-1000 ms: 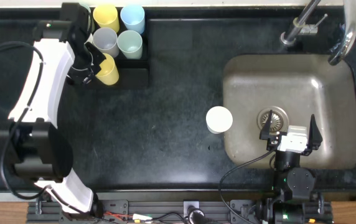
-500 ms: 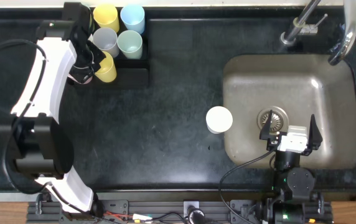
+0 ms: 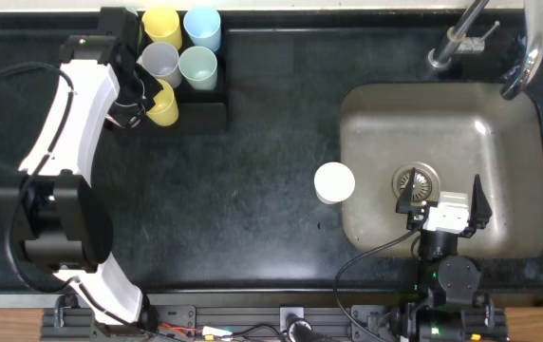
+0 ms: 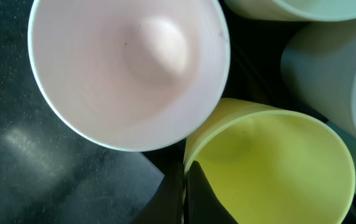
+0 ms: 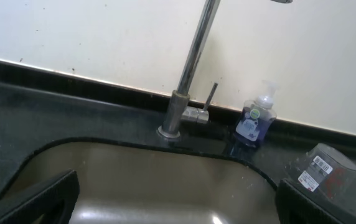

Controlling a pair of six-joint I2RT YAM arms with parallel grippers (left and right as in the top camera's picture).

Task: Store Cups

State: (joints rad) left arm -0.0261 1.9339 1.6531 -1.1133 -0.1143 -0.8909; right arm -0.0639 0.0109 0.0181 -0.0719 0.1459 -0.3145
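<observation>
Black counter (image 3: 252, 190): speckled, matte, flat.
Sink (image 3: 499, 114): brushed steel, rounded basin; right gripper (image 3: 442, 195) over it, fingers spread wide.
Rack (image 3: 205, 109): black tray, several smooth cups upright.
Yellow cup (image 4: 271, 162): tapered plastic, at rack's near-left corner, rim pinched by left gripper (image 3: 141, 95).
White cup (image 3: 334, 182): round, beside sink.
</observation>
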